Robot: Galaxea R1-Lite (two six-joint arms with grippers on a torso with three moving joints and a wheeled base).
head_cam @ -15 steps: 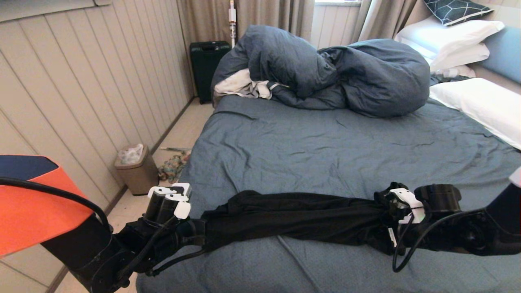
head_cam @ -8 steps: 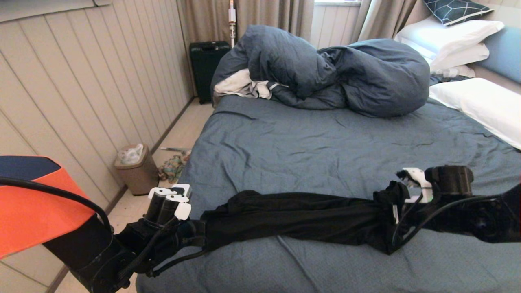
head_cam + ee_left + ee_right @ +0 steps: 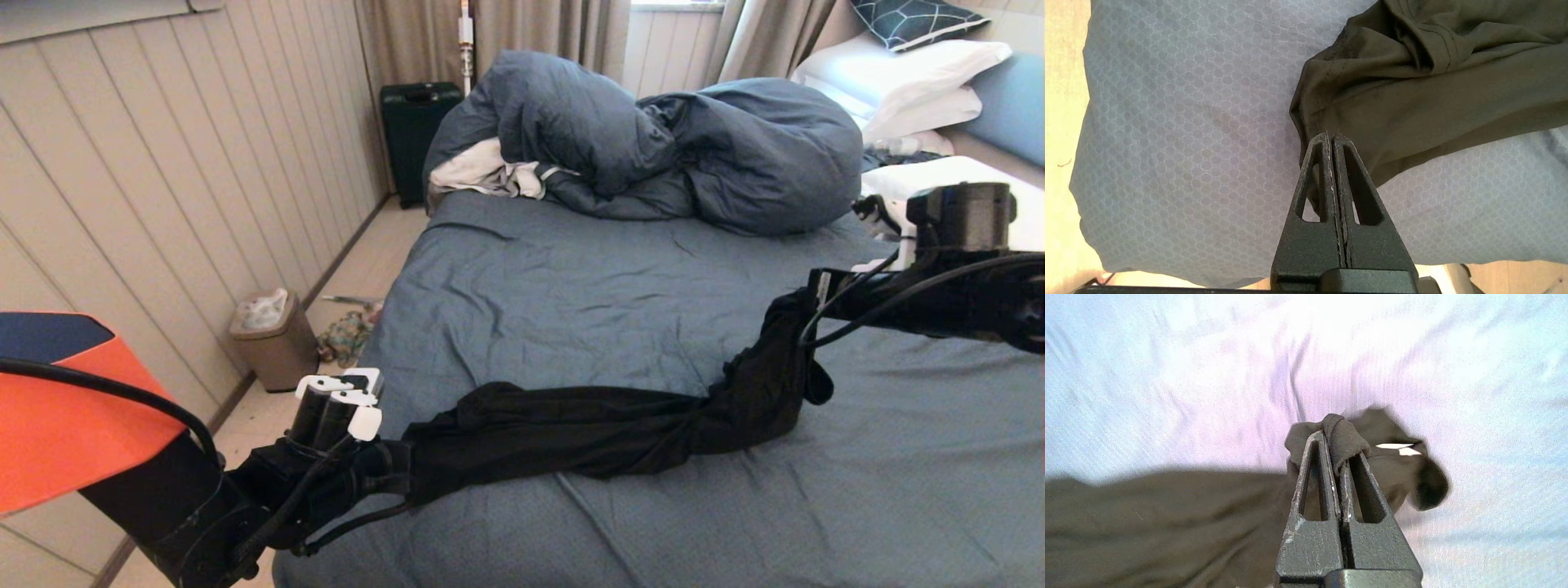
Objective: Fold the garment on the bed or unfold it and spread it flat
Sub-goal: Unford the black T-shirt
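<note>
The black garment point(image 3: 588, 425) is bunched into a long twisted band across the near part of the bed point(image 3: 571, 294). My left gripper point(image 3: 400, 469) is at the bed's near left edge, shut on one end of the garment point(image 3: 1412, 81); its tips point(image 3: 1331, 136) pinch the hem low over the sheet. My right gripper point(image 3: 804, 306) hangs above the bed on the right, shut on the other end, which rises off the sheet. In the right wrist view a fold of black cloth bulges between the tips point(image 3: 1333, 437), with a small white tag point(image 3: 1398, 448) beside them. The print is hidden.
A bulky slate-blue duvet point(image 3: 653, 139) is heaped at the far side of the bed, with a white-grey cloth point(image 3: 482, 171) at its left. White pillows point(image 3: 963, 204) lie at the right. A bin point(image 3: 273, 339) and a dark suitcase point(image 3: 412, 131) stand on the floor by the panelled wall.
My right gripper has risen and moved farther over the bed, lifting its end of the garment off the sheet. The left gripper has kept still.
</note>
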